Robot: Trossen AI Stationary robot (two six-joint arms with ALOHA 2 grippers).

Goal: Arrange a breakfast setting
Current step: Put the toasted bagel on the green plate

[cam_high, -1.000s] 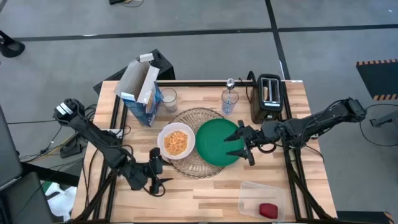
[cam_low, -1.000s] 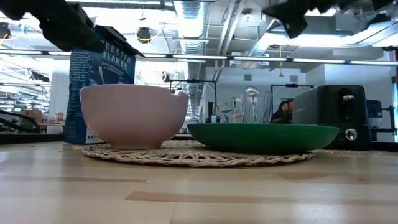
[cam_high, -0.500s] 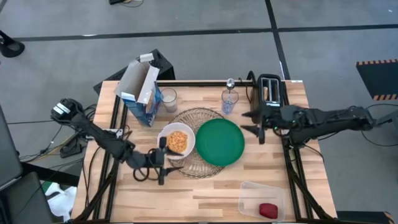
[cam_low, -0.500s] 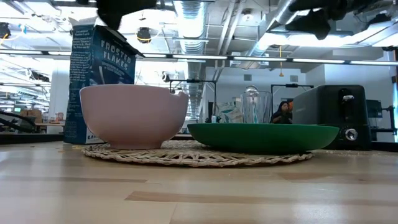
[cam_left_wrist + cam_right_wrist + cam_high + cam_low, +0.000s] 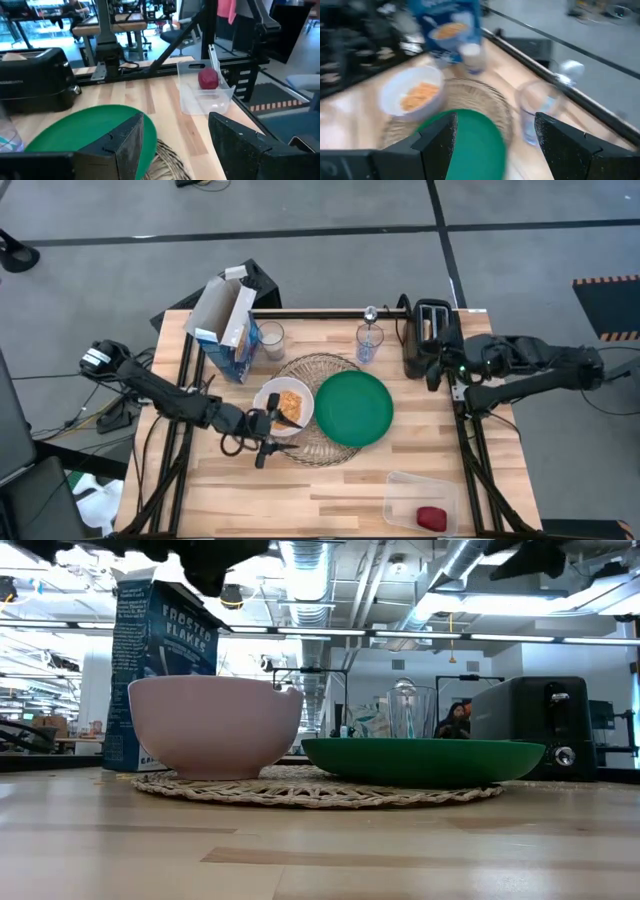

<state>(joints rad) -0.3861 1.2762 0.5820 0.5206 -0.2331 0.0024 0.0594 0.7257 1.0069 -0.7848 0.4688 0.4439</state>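
Observation:
The white bowl (image 5: 284, 406) with cereal and the green plate (image 5: 354, 408) rest on the round wicker mat (image 5: 318, 370). My left gripper (image 5: 272, 423) is open and empty, above the bowl's near rim; its wrist view shows the plate (image 5: 85, 131), and the red apple (image 5: 208, 79) lying in the clear tub (image 5: 204, 96). My right gripper (image 5: 432, 368) is open and empty beside the black toaster (image 5: 431, 335). The cereal box (image 5: 228, 330) stands at the far left beside a glass of milk (image 5: 271, 340). A spoon (image 5: 370, 314) stands in a clear glass (image 5: 368, 343). No bagel shows.
The tub (image 5: 420, 500) with the apple (image 5: 431, 518) sits at the near right corner. Bare wood lies along the near edge. In the low view both arms stay high above the bowl (image 5: 215, 725) and the plate (image 5: 420, 760). A person shows far behind the table.
My left gripper has gone a little way toward the far edge, up to the bowl's near rim, turning as it went. My right gripper has drawn away from the plate's right side toward the far right, up to the toaster. Both have stayed open.

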